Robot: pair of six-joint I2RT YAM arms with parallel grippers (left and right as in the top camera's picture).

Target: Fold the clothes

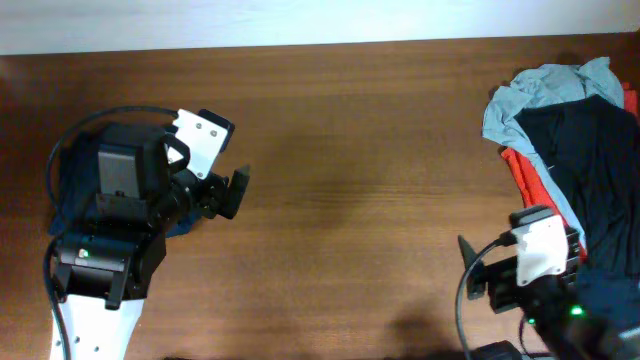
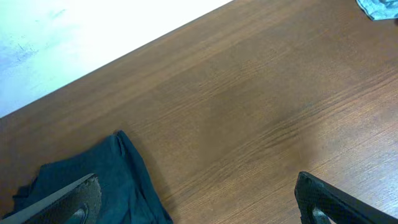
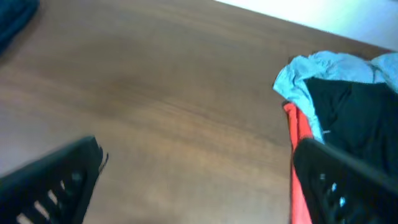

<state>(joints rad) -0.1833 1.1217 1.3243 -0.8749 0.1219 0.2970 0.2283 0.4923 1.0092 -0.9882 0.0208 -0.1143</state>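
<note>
The dark navy shorts (image 1: 66,190) are found at the far left of the overhead frame, lying on the wooden table (image 1: 350,150); most of the fabric is hidden under the left arm, so only a dark blue edge is seen around it and its shape cannot be told. In the left wrist view the shorts (image 2: 118,183) are seen in the lower left of the frame as a rumpled heap with one corner pointing up; in the right wrist view only a dark sliver (image 3: 15,15) is caught in the upper left corner.

The left gripper (image 1: 225,160) is held just right of the shorts with its jaws spread wide and nothing between them; in its own view (image 2: 198,183) one finger (image 2: 71,200) lies over the cloth, and whether it touches cannot be told; the other stands over bare wood.

The right gripper (image 1: 500,242) is seen at the lower right, well apart from the shorts, its jaws likewise spread wide and empty (image 3: 196,149).

At the right edge a pile is heaped: a light grey shirt (image 1: 545,90) at the top, a black garment (image 1: 590,150) over it, and a red shirt (image 1: 525,175) showing along the left side.
</note>
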